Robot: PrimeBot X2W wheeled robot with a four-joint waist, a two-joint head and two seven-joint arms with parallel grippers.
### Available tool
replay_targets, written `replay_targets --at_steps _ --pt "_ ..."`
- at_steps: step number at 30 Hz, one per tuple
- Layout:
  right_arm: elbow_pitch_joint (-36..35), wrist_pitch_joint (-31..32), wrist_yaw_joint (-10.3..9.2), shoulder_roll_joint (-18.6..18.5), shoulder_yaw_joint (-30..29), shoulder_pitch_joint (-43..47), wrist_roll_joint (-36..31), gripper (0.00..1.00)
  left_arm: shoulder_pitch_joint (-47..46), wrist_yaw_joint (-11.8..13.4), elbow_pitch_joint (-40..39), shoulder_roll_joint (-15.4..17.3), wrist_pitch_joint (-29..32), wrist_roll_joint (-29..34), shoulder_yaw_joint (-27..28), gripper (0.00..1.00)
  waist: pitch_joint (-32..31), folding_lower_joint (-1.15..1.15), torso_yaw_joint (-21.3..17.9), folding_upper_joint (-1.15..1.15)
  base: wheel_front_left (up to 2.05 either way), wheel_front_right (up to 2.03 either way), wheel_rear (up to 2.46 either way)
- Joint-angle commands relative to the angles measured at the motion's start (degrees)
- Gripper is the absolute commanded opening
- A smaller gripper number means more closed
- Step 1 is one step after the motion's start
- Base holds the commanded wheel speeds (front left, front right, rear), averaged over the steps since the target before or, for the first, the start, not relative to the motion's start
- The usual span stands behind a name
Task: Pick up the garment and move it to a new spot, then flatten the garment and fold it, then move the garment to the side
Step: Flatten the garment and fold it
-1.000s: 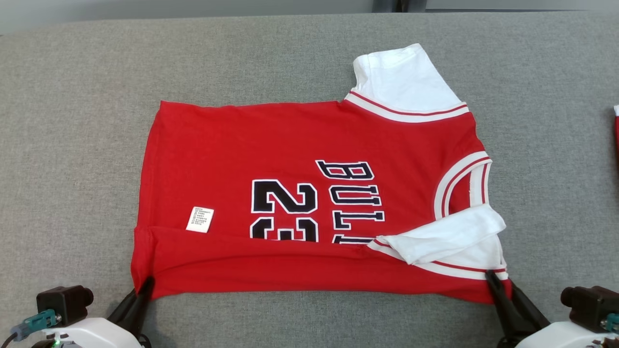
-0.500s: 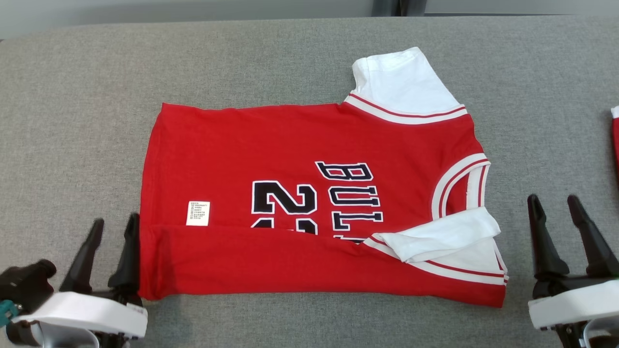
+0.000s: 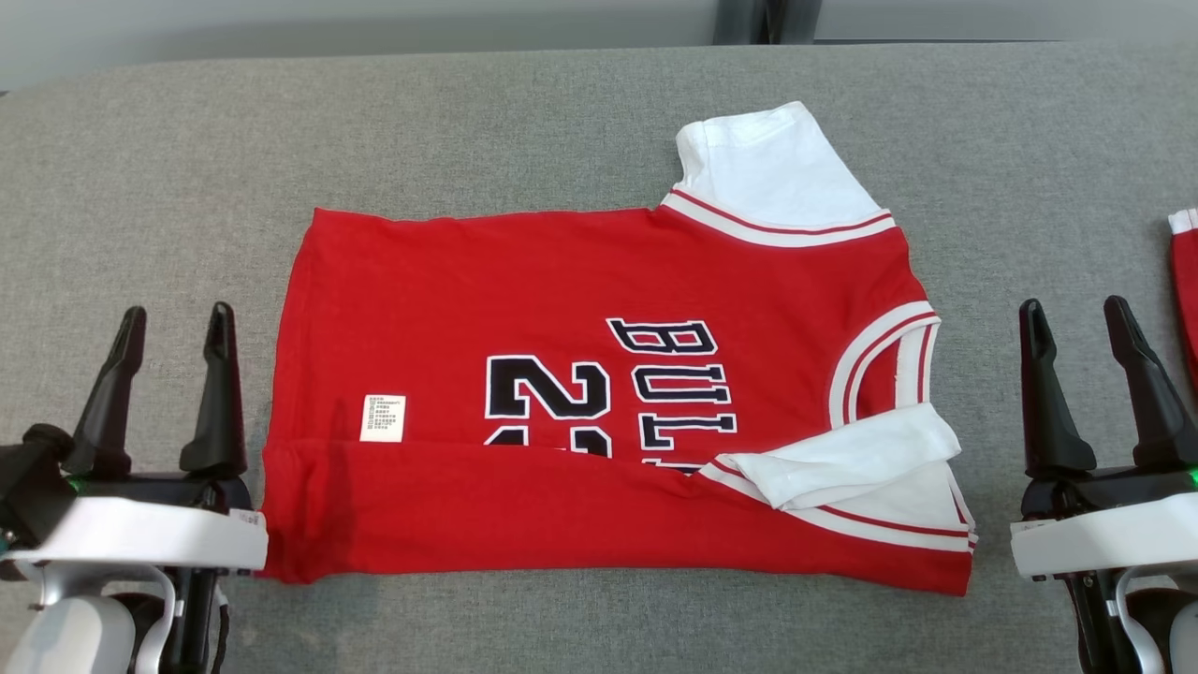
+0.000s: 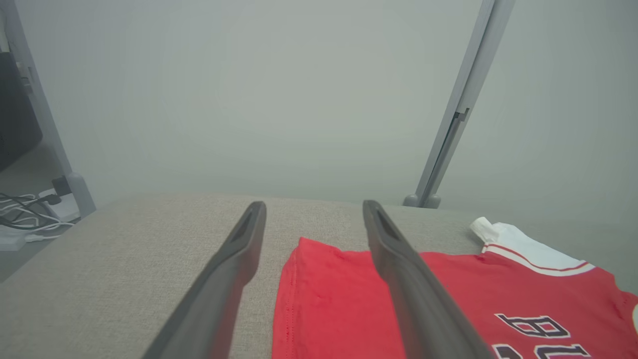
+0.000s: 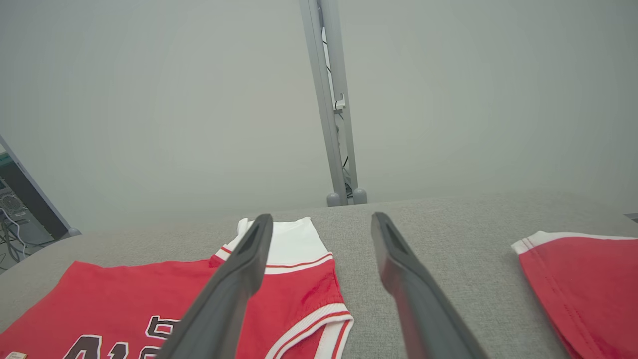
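Both tools have released the folded near edge and drawn aside. The left tool [image 3: 178, 314] and right tool [image 3: 1072, 304], jaws spread and empty, flank the red-and-white knit jersey [image 3: 562, 281] on the grey fabric bench [image 3: 562, 122]; its long axis runs between them.

It looked like a lab: bare grey wall [image 4: 249, 99], metal frame post [image 5: 331, 99], loose cables [image 4: 22, 209] beyond the cloth-covered table [image 3: 468, 122]'s corner.

On the red garment [image 3: 468, 281], the letters "BUL" and the number "2" are printed in black, both cut off by a fold. The print on the white label [image 3: 384, 417] seems too small to be read.
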Motion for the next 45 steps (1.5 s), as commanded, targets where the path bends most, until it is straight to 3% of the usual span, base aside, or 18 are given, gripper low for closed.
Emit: replay_targets --at_steps 1,10,15,18,25,33,38,39,40,41,45 --pt "0.0 -0.2 0.01 -0.2 -0.1 -0.5 0.1 1.0 -1.3 0.2 0.3 0.6 0.3 0.3 0.1 1.0 0.0 0.0 0.0 0.0 0.0 0.0 0.0" --pt "0.6 -0.5 0.01 -0.2 0.5 -0.8 0.2 1.0 -3.0 0.1 1.1 1.2 0.9 0.9 -0.6 1.0 0.8 0.0 -0.1 0.0 0.0 0.0 0.0" --pt "0.2 -0.2 0.01 -0.2 1.4 -1.6 0.3 1.0 -8.6 -2.7 3.7 2.0 3.7 -0.5 -2.1 1.0 2.7 0.0 -0.6 0.0 0.0 0.0 0.0" --pt "0.4 -0.5 0.01 -0.2 2.9 -2.8 0.9 1.0 -15.7 -7.0 10.2 2.4 8.3 -4.1 -3.4 1.0 5.0 0.0 -1.8 0.0 0.0 0.0 0.0" --pt "2.3 -2.2 0.01 -0.2 4.9 -4.7 1.8 1.0 -27.4 -12.9 25.7 4.7 17.4 -9.0 -4.3 1.0 8.8 0.0 -5.0 0.0 0.0 0.0 0.0" --pt "5.1 -4.5 0.01 -0.2 6.6 -6.5 3.1 1.0 -34.4 -15.3 38.8 6.9 25.9 -12.8 -5.9 1.0 11.1 0.0 -7.5 0.0 0.0 0.0 0.0" --pt "6.5 -5.5 0.01 -0.2 7.0 -7.6 3.8 1.0 -35.3 -15.7 43.0 7.5 28.4 -13.8 -7.0 1.0 11.5 0.0 -8.3 0.0 0.0 0.0 0.0" --pt "6.9 -5.7 0.01 -0.2 7.1 -7.8 4.1 1.0 -35.3 -15.8 43.7 7.5 28.6 -14.3 -7.2 0.78 11.6 0.0 -8.4 0.0 0.0 0.0 0.0" --pt "7.2 -5.7 0.01 -0.2 7.2 -8.1 4.1 1.0 -35.5 -15.9 44.4 7.8 28.6 -14.4 -7.4 0.3 11.7 0.0 -8.6 0.0 0.0 0.0 0.0" --pt "7.3 -5.9 0.01 -0.2 7.1 -8.5 4.2 1.0 -35.7 -16.0 44.9 7.9 28.5 -14.6 -7.6 0.0 11.7 0.0 -8.7 0.0 0.0 0.0 0.0" --pt "8.4 -6.1 0.01 -0.3 6.0 -11.2 4.1 1.0 -36.5 -16.1 46.1 8.7 27.7 -14.8 -8.4 0.0 11.9 0.0 -9.0 0.0 0.0 0.0 0.0"
